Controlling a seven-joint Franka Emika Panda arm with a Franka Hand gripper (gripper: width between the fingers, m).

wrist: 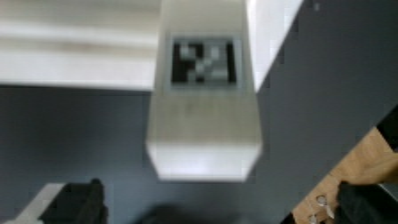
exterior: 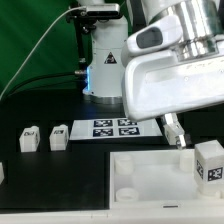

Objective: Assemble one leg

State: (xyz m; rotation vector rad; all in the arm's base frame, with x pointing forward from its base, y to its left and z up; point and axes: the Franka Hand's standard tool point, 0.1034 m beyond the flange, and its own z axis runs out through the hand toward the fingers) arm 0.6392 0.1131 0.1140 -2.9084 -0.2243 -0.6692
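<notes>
The tool (exterior: 177, 138) hung released. In the wrist view its two dark fingers (wrist: 71, 205) stood wide apart and blurred, gripping nothing and touching nothing. The tagged leg (wrist: 203, 100) lay ahead of them, clear of both. In the exterior view one slim finger showed below the arm's big white housing, poised above the far edge of the white square top (exterior: 150, 172).

Four legs were in sight. One leg (exterior: 208, 163) stood upright at the exterior view's right, on or against the top, near the tool but apart from it. Whether it sat in a socket could not be told. Two more legs (exterior: 30, 138) (exterior: 57, 136) stood side by side on the dark desk (exterior: 60, 190) at the exterior view's left, and a fourth (exterior: 2, 172) was cut off by that edge.

There was one top, and one marker board (exterior: 105, 128) lay just beyond it, carrying four tags.
</notes>
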